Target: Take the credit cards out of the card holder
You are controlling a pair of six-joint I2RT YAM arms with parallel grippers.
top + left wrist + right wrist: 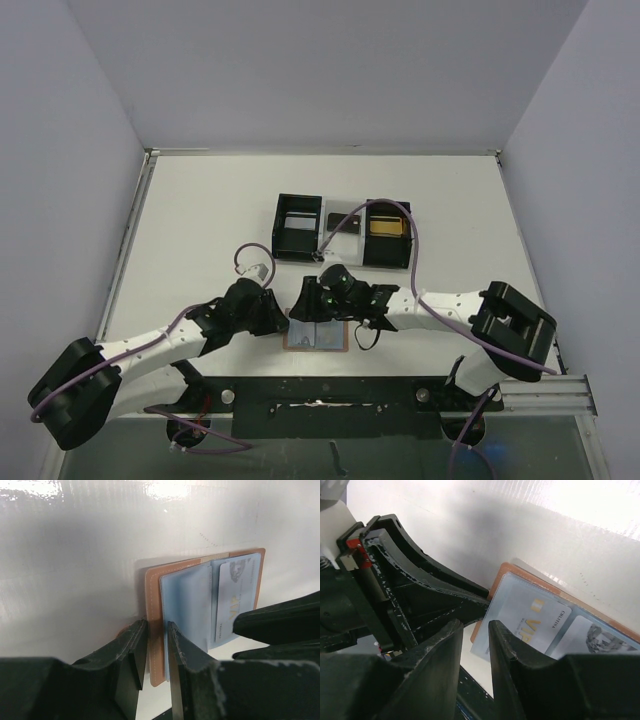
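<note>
The card holder (322,338), tan leather with light blue pockets, lies open on the table in front of the arm bases. My left gripper (156,625) is shut on its tan left edge (152,595); from above it sits at the wallet's left side (287,322). A pale silver-grey credit card (235,595) with gold letters shows through a blue pocket (535,617). A second card (595,637) lies beside it. My right gripper (475,622) hovers at the wallet's corner (304,308), jaws slightly apart with that corner showing between them.
Behind the wallet stands a black tray (298,248) with a white middle (345,232). A gold flat piece (385,228) lies in its right compartment and a grey one (297,222) in its left. Walls enclose the white table on three sides.
</note>
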